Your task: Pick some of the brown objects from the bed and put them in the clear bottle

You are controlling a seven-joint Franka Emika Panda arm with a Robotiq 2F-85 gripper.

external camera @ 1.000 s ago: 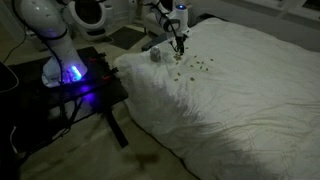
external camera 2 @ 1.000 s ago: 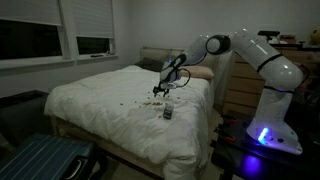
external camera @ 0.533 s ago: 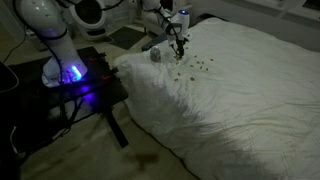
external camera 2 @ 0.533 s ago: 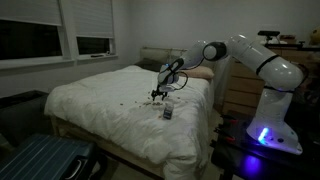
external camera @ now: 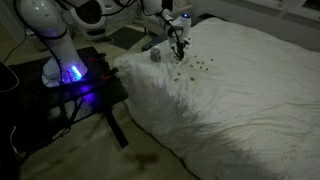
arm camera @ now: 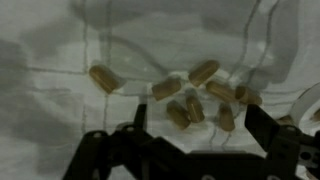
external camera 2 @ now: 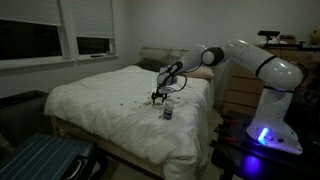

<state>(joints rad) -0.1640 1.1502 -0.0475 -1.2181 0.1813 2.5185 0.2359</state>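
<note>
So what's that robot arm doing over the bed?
The robot arm is reaching over the bed. Its gripper is open and holds nothing. It hangs just above a scatter of little brown objects lying on the white sheet. The clear bottle sits on the bed close beside them. It looks ready to pick some bits up, but has not grabbed any yet.

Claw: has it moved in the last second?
Yes. The claw has sunk slightly toward the bed, judged against the clear bottle beside it.

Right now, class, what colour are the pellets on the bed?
The pellets are tan-brown; the wrist view shows them best.
</note>
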